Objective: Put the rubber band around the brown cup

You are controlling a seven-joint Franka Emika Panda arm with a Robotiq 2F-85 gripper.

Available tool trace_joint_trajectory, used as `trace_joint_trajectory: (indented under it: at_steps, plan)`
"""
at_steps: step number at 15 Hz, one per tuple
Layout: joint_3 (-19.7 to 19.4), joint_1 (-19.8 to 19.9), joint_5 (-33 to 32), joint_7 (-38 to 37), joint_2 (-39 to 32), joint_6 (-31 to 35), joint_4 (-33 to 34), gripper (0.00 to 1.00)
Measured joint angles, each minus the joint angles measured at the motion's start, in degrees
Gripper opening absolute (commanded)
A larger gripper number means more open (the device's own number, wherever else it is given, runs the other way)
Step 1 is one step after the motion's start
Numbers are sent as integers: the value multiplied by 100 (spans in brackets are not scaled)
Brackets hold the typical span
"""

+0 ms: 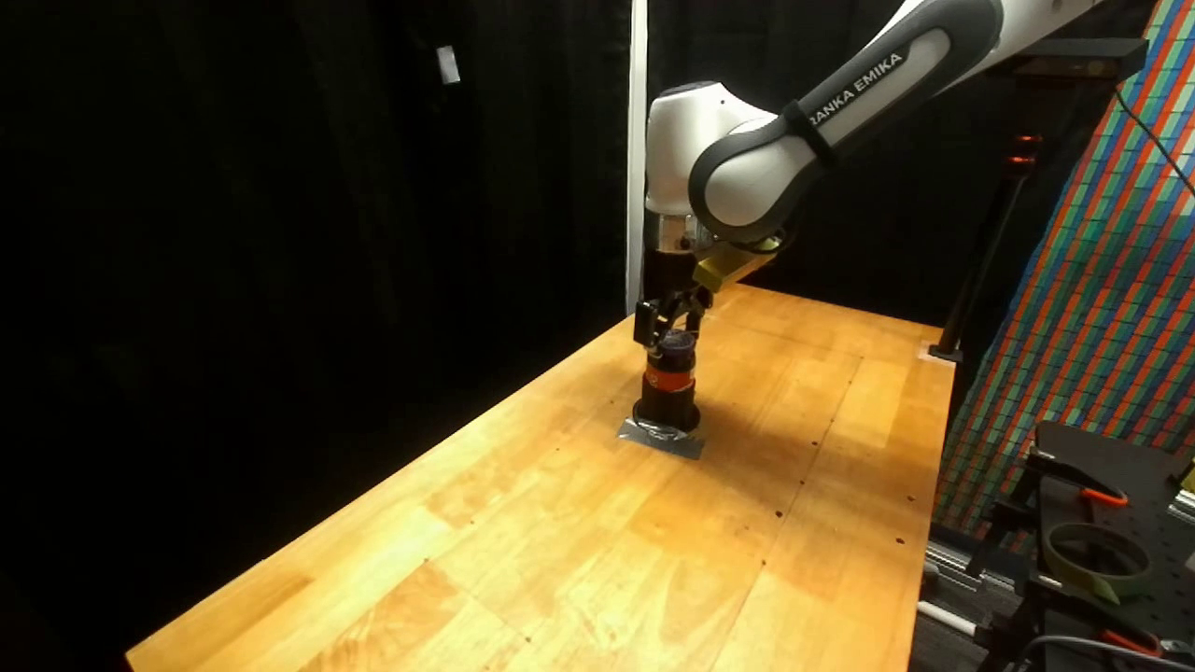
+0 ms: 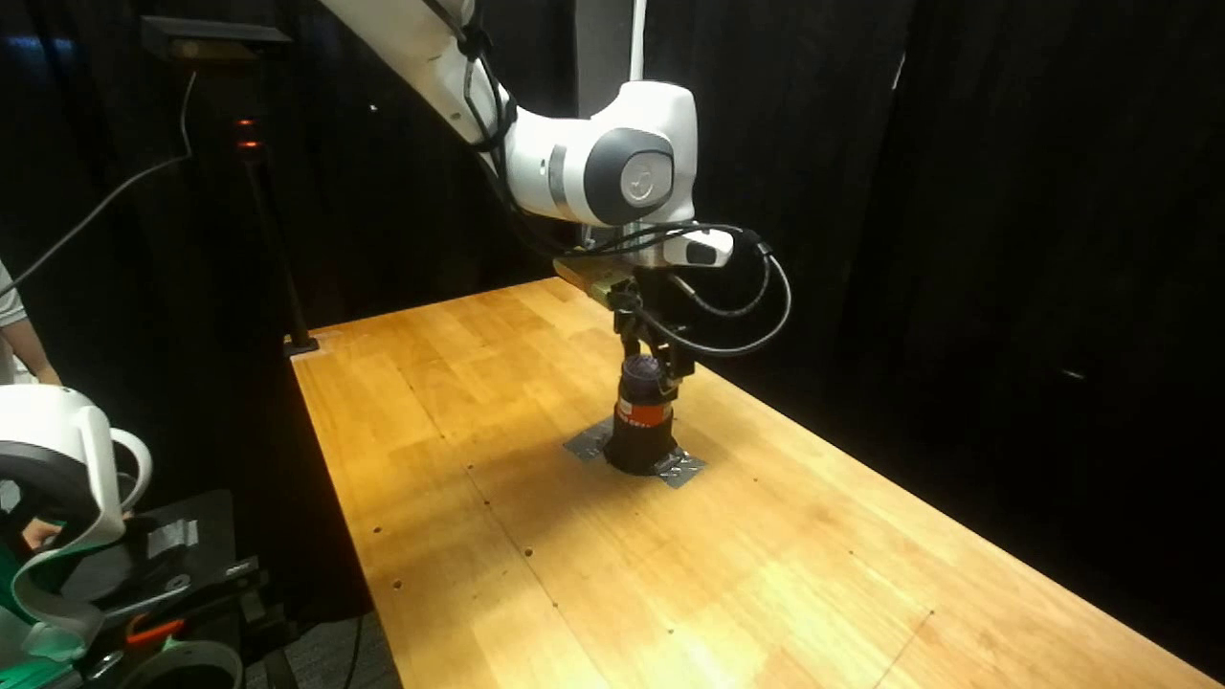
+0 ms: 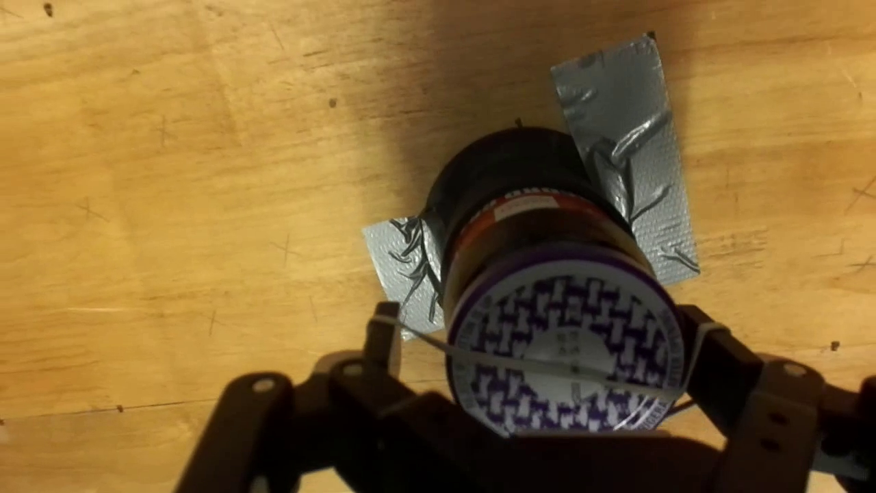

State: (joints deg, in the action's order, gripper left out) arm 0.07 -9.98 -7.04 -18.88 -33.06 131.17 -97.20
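Observation:
The brown cup (image 1: 670,380) stands upright on the table, dark with an orange-red stripe; it also shows in an exterior view (image 2: 643,413). In the wrist view the cup (image 3: 540,229) has a purple-and-white patterned lid. My gripper (image 3: 545,319) is open, its fingers on either side of the lid; in both exterior views the gripper (image 1: 670,336) (image 2: 653,358) points down at the cup's top. A thin pale rubber band (image 3: 530,363) is stretched between the two fingers and runs across above the lid. Whether it touches the lid I cannot tell. Part of the band is hidden behind the gripper.
Grey tape (image 3: 626,147) holds the cup's black base (image 3: 510,161) to the wooden table (image 1: 597,560). A dark pole (image 1: 976,252) stands at the table's far corner. A cable (image 2: 780,316) loops beside the wrist. A dark cart (image 1: 1111,485) with a tape roll stands beside the table.

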Motion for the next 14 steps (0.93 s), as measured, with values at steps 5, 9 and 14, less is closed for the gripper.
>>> trace_joint_trajectory:
  at_steps: [5,9,14]
  plan:
    - [138,122,256,641,33,-533,2,100]
    - [263,283,508,1127,32,-817,-9,100]
    - [275,313,517,1203,117,-793,-203,100]
